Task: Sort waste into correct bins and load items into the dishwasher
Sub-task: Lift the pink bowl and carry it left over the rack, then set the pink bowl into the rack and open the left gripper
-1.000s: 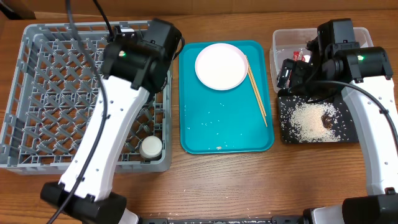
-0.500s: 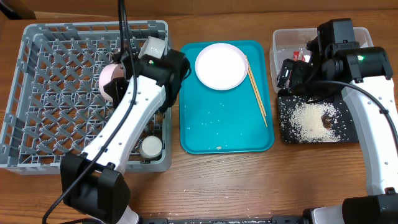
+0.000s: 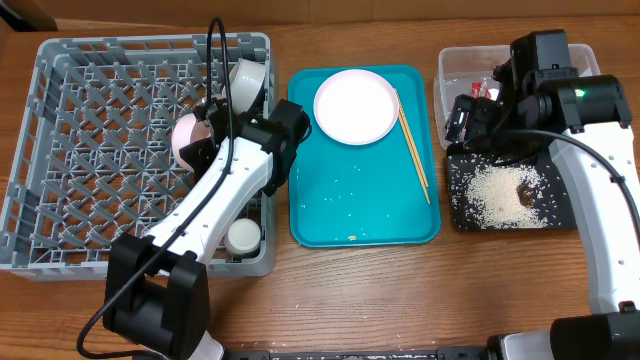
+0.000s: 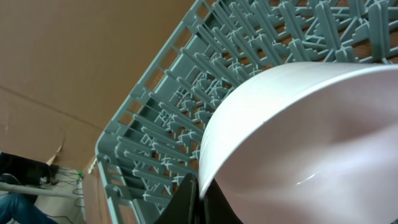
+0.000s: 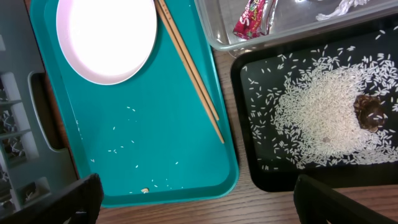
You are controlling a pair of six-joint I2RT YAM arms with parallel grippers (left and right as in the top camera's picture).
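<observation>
My left gripper [image 3: 208,128] is shut on the rim of a pale pink-white bowl [image 3: 187,141] and holds it tilted over the grey dish rack [image 3: 60,150]. In the left wrist view the fingertips [image 4: 200,200] pinch the bowl's edge [image 4: 292,130] above the rack's lattice [image 4: 180,112]. A white bowl [image 3: 248,78] and a small white cup [image 3: 242,236] sit in the rack. The plate [image 3: 356,106] and chopsticks [image 3: 413,143] lie on the teal tray [image 3: 330,215]. My right gripper [image 5: 199,205] is open and empty above the black tray's back left corner.
The clear tub [image 5: 217,31] holds the red wrapper [image 5: 252,18] and white tissue [image 5: 339,9]. The black tray [image 5: 245,124] holds rice grains [image 5: 323,118] and a brown bit [image 5: 370,112]. A few grains lie on the teal tray [image 5: 161,143].
My left arm has moved lower over the rack, keeping the pink-white bowl in its grip; a white bowl now shows at the back right. The right arm has not moved.
</observation>
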